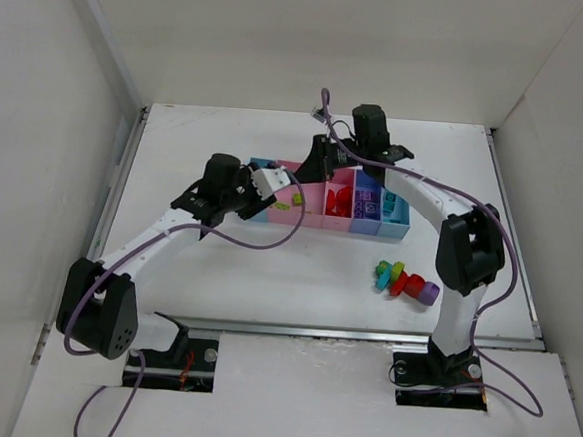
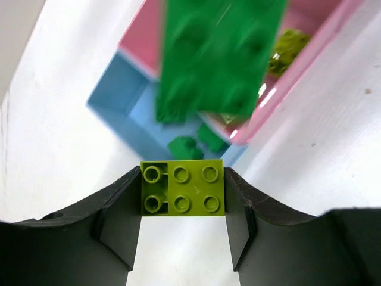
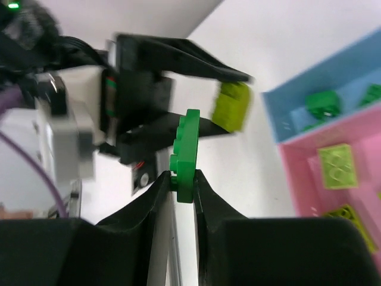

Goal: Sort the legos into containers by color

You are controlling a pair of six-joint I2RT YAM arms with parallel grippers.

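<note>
The left gripper (image 2: 183,179) is clenching a yellow-green brick (image 2: 183,189) by two opposite sides, studs facing the wrist camera, and is holding it in the air by the left end of the trays (image 1: 323,222). Just beside it, the right gripper (image 3: 180,177) is pinching a green brick (image 3: 186,140) by its lower edge, so the brick is standing on edge above the closed jaws. In the left wrist view this green piece is showing as a blurred slab hanging over the border between the leftmost blue tray (image 2: 116,89) and the wide pink tray (image 2: 315,42). The two held bricks are sitting close together, and the right wrist view is showing a gap between them. Small green bricks (image 3: 324,102) are lying in the blue tray, and yellow-green bricks (image 3: 337,167) are lying in the pink tray next to it. Farther right along the row, red pieces (image 1: 340,195) are resting in the narrow pink tray; purple bricks and teal bricks are lying in the two trays at the right end. On the table (image 1: 317,280), nearer than the trays and to their right, a chain (image 1: 404,279) of teal, green, yellow, red and purple bricks is lying unsorted, well apart from both grippers and close to the right arm's elbow.
</note>
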